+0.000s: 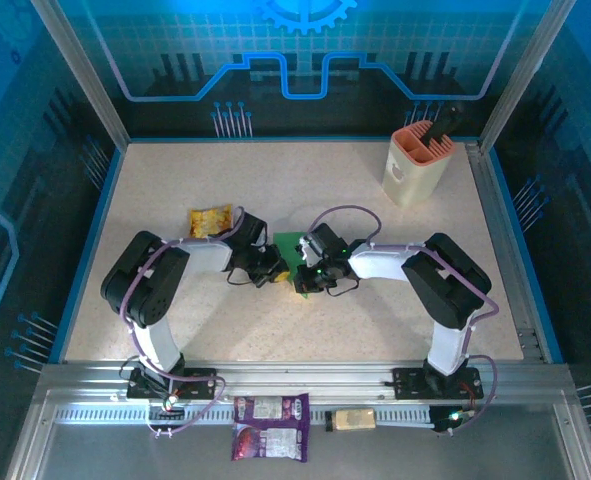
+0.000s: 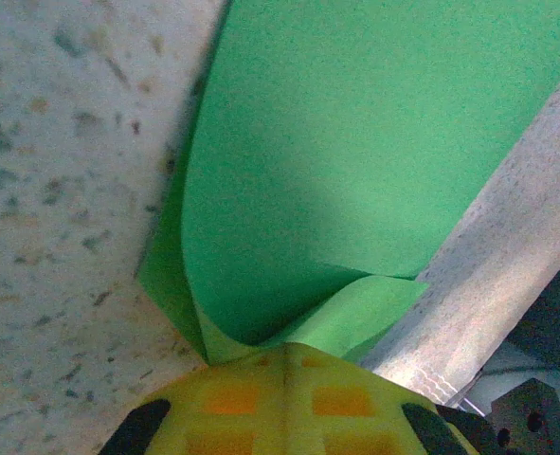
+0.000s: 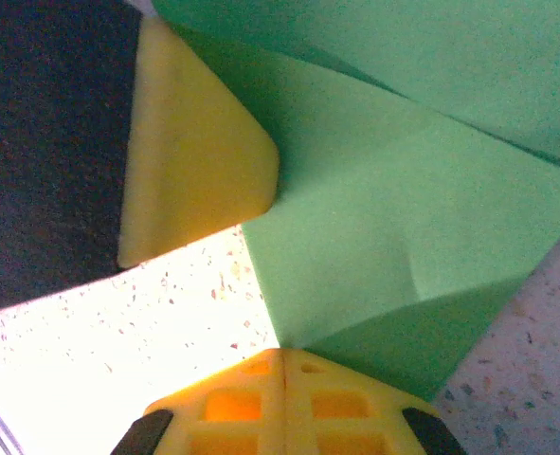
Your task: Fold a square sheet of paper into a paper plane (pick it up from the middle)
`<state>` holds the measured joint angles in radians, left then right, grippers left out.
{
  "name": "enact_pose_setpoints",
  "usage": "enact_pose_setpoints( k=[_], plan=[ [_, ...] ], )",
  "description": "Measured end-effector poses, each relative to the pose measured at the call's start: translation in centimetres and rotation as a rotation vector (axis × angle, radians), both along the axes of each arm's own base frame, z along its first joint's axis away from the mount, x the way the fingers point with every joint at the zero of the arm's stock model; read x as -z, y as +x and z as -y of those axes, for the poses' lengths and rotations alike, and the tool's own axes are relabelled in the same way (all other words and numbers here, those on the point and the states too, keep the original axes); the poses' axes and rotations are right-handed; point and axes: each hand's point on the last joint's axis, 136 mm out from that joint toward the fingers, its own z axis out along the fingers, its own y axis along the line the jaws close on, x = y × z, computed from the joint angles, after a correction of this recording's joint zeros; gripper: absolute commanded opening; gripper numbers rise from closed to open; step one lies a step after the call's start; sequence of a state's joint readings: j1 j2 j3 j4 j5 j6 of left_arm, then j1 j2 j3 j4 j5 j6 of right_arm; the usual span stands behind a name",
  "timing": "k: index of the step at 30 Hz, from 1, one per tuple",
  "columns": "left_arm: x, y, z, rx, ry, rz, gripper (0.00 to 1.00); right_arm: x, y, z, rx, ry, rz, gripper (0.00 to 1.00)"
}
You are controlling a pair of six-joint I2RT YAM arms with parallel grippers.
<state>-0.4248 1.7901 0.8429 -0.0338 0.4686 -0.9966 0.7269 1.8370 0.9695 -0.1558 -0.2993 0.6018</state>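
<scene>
- Paper sheet (image 1: pixel 288 244), green and partly folded, sits in the middle of the surface (image 1: pixel 395 300), between the two arms.
- In the left wrist view the left pincer (image 2: pixel 281 355) is clenched on one edge of the paper sheet. From that pinch the paper curls up and away from the speckled top. I judge this grip is there to keep a flap raised so it can be brought over.
- The right pincer (image 3: pixel 280 353) is clenched on a corner of an already creased flap. Fold lines run across the green above it. This hold looks meant to keep the sheet steady while the other side works.
- One yellow finger (image 3: pixel 194 161) of the left pincer shows in the right wrist view, just beside the paper's edge. The two tips work very near each other, so each is the other's main obstacle, and a pull apart could tear the thin paper.
- A yellow snack packet (image 1: pixel 210 221) lies just behind the left wrist and is the nearest loose thing.
- A cream pot (image 1: pixel 415 170) with a dark tool in it stands well apart in the far right corner.
- A purple packet (image 1: pixel 270 425) and a small tan block (image 1: pixel 355 419) lie on the rail by the arm bases, out of the way.
</scene>
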Motion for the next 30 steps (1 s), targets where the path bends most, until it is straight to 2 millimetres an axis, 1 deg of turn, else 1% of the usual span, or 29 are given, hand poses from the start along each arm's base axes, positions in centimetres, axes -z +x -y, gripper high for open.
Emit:
enact_pose_setpoints(
  k=[7, 13, 15, 20, 23, 30],
  plan=[
    [0.1, 0.3, 0.2, 0.028, -0.025, 0.022, 0.05, 0.0, 0.0, 0.0, -0.001, 0.001, 0.000, 0.04],
    [0.1, 0.4, 0.2, 0.031, -0.036, 0.026, 0.04, -0.6, 0.1, -0.2, -0.004, 0.008, -0.013, 0.04],
    [0.1, 0.6, 0.2, 0.030, -0.037, 0.031, 0.04, -0.9, 0.3, -0.3, 0.000, 0.006, -0.014, 0.02],
    [0.1, 0.8, 0.1, 0.027, -0.038, 0.037, 0.04, -1.6, 1.4, -0.6, 0.019, 0.000, 0.010, 0.02],
    [0.1, 0.8, 0.1, 0.026, -0.038, 0.038, 0.04, -1.5, 1.8, -0.8, 0.021, -0.006, 0.010, 0.02],
    [0.1, 1.0, 0.1, 0.026, -0.039, 0.039, 0.03, -0.3, 2.0, -0.8, 0.025, -0.036, -0.010, 0.02]
  ],
)
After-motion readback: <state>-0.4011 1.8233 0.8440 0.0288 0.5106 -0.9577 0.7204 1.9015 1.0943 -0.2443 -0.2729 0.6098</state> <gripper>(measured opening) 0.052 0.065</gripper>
